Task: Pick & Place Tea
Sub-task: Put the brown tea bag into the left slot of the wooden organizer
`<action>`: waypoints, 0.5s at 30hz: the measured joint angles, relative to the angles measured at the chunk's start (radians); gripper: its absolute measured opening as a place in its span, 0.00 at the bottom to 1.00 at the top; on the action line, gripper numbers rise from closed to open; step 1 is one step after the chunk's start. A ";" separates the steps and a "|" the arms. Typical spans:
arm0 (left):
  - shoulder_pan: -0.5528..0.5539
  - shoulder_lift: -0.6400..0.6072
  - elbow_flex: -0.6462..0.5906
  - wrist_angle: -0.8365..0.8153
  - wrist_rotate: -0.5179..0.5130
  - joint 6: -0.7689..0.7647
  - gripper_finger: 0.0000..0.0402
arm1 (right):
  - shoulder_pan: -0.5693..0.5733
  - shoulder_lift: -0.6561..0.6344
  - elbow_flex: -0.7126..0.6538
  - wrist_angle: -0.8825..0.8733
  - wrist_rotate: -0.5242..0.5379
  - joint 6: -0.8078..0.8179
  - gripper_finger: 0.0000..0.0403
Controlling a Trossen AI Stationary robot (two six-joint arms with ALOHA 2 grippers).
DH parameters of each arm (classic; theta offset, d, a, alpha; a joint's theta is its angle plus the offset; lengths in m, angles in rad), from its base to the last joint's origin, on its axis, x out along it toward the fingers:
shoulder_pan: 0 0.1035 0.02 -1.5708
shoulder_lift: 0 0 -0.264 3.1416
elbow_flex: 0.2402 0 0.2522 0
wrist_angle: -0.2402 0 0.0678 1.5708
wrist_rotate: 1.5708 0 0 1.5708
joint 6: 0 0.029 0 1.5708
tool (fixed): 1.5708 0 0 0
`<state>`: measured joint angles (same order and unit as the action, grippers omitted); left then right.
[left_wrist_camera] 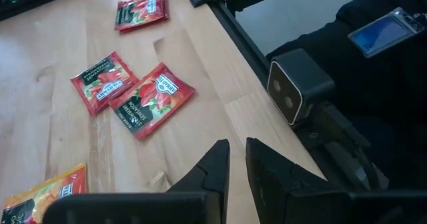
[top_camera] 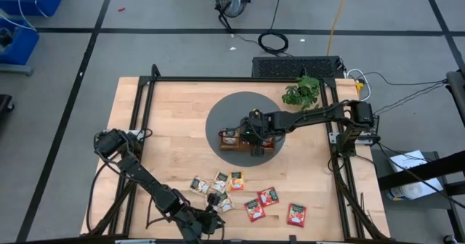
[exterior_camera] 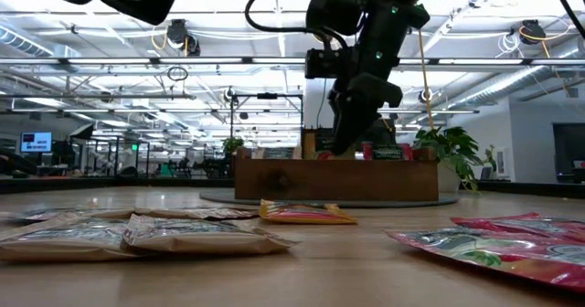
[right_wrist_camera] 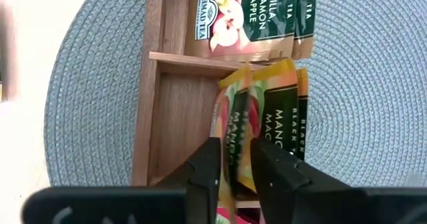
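tray (right_wrist_camera: 175, 111): brown wood | mat (right_wrist_camera: 87, 97): grey, woven rings | table (top_camera: 174, 139): pale wood | loose sachets (left_wrist_camera: 150, 99): red, dark green tops | sachet in tray (right_wrist_camera: 263, 117): orange-yellow, dark green band | plant (top_camera: 303, 91): green

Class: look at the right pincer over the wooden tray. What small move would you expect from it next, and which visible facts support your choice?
Probably open a little wider and lift straight up. The right pincer stands in the tray's middle compartment with an orange-yellow sachet upright between its fingers, already inside the walls, so letting go and withdrawing looks due. Loose sachets, such as a red one, wait on the table.
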<state>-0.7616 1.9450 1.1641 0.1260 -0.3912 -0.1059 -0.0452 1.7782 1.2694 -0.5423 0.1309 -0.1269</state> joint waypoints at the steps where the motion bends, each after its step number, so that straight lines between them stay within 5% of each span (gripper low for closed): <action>1: 0.000 0.000 0.000 -0.001 0.000 0.000 0.14 | 0.000 0.000 0.000 0.000 0.000 0.002 0.20; 5: 0.000 0.000 0.000 -0.002 0.000 0.000 0.14 | -0.002 -0.003 0.000 0.002 0.013 -0.030 0.23; 11: 0.000 0.000 0.000 -0.004 0.000 0.002 0.14 | 0.001 -0.031 -0.001 0.024 0.213 -0.076 0.24; 15: 0.000 0.000 0.001 -0.015 0.000 -0.001 0.14 | 0.001 -0.073 -0.001 0.043 0.219 -0.076 0.23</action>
<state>-0.7616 1.9446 1.1648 0.1107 -0.3912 -0.1070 -0.0445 1.7051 1.2686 -0.4996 0.3496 -0.2032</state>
